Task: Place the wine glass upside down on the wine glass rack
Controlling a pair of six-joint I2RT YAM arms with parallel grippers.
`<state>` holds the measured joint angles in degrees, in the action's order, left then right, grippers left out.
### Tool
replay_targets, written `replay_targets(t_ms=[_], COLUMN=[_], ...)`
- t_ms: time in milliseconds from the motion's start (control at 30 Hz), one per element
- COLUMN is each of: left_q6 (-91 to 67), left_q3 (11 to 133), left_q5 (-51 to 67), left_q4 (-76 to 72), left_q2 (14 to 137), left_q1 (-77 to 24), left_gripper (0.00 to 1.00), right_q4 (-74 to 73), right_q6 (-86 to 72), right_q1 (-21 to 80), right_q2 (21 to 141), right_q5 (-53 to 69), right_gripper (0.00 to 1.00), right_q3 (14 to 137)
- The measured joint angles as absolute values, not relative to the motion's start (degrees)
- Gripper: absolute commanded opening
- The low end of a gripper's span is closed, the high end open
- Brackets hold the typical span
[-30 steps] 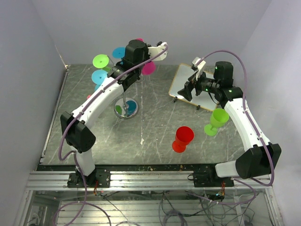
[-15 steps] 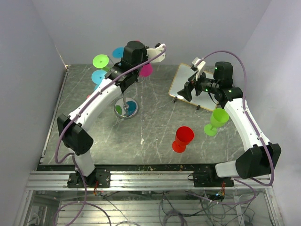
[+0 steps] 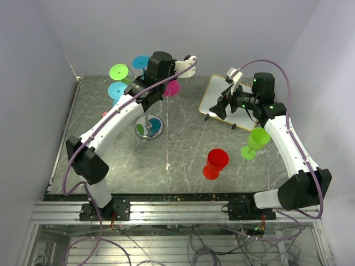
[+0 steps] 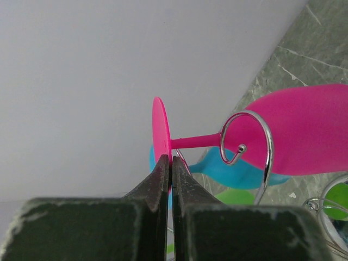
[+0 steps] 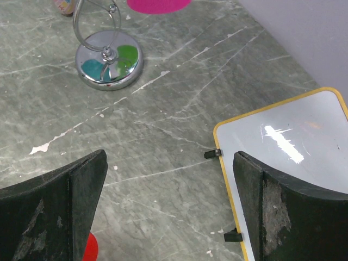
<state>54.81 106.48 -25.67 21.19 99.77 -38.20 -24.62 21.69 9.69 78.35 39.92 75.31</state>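
At left gripper (image 4: 169, 163): pinched shut, no gap between fingers, on the lower rim of the flat foot of pink wine glass (image 4: 304, 136). Held high near the back wall (image 4: 81, 81), well above the table (image 3: 183, 160).

Just past the fingertips: thin pink stem running through the curled scroll arm of wine glass rack (image 4: 247, 144). Foot on the gripper side of the curl, bowl on the far side. Cannot tell whether stem touching wire.

Behind the pink bowl: blue glass (image 4: 217, 171) and a sliver of green glass (image 4: 236, 197), close by on the same rack. From above, coloured round feet fanned around the rack top, shiny round base down on the table left of centre.

At right gripper (image 5: 168, 179): spread wide, nothing between the fingers. Hovering over the table by the left edge of white board (image 5: 293, 141) with yellow rim. Well apart from the rack.

Further out: red glass (image 3: 216, 162) upright on the table, front of centre. Lime glass (image 3: 256, 141) upright just beside the right forearm.
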Motion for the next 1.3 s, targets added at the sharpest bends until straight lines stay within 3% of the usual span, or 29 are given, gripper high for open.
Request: replay_targets(t_ms=[1300], left_q6=[53.8], left_q3=[106.7], left_q5=[-25.6], left_q4=[31.7], left_q2=[97.5], left_q1=[-41.3], left_gripper=[0.07], right_q4=[-24.6], right_q6=[21.7], right_q1=[9.7], right_q2=[78.4], right_q5=[40.6], right_gripper=[1.00], right_q3=[75.3])
